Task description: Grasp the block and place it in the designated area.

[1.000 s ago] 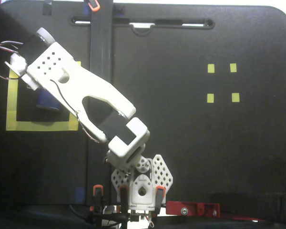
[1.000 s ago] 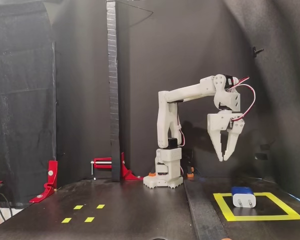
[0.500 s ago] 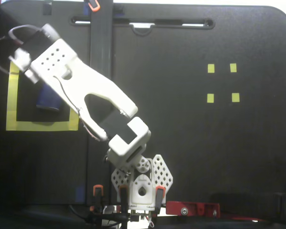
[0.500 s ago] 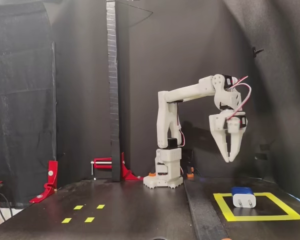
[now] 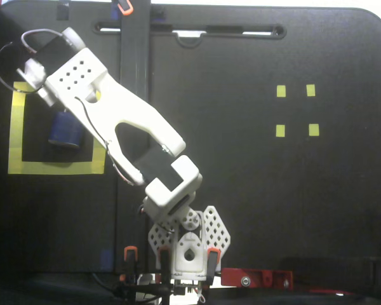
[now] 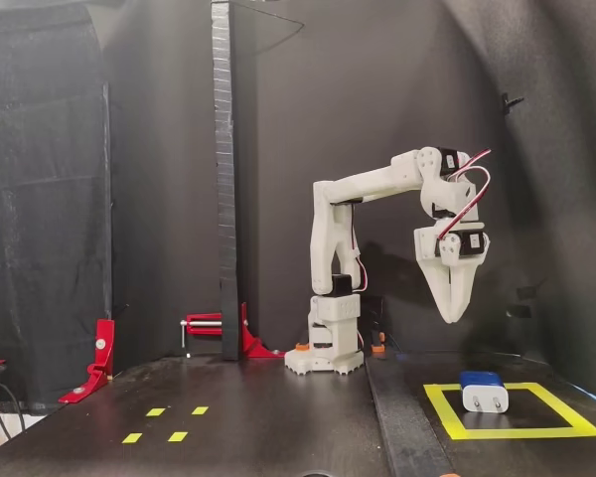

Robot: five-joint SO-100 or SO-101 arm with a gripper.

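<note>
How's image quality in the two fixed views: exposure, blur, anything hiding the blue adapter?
Top-down fixed view: soft, white arm slightly blown out, partly covering the small dark blue plug adapter inside the yellow tape square. Side fixed view: sharper, dim black backdrop, adapter clearly lit, unobstructed.
</note>
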